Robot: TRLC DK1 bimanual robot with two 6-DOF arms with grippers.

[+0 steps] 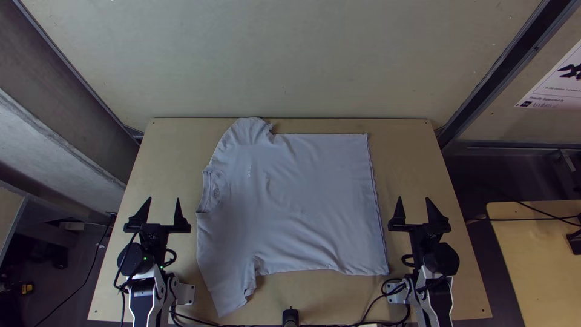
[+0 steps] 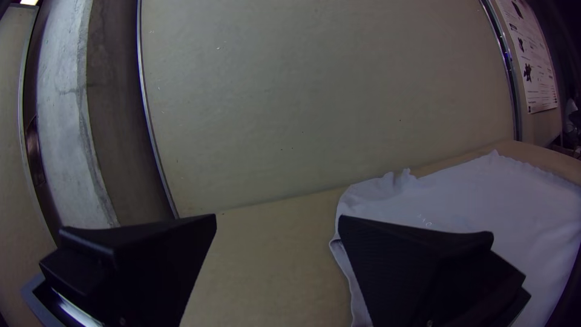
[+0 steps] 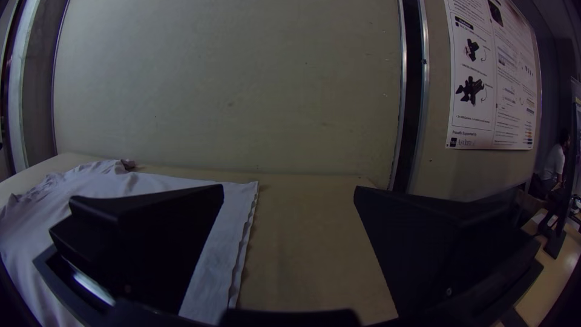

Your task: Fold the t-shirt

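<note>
One t-shirt (image 1: 302,200) lies spread; the left end effector (image 1: 164,199) and right end effector (image 1: 413,198) both gape wide, empty.

On the table (image 1: 166,157), the t-shirt (image 1: 296,200) lies between left gripper (image 1: 164,198) and right gripper (image 1: 413,197), collar (image 1: 207,191) left, hem (image 1: 379,212) right, sleeves toward the far and near edges; a wall panel (image 1: 290,60) stands behind.
</note>
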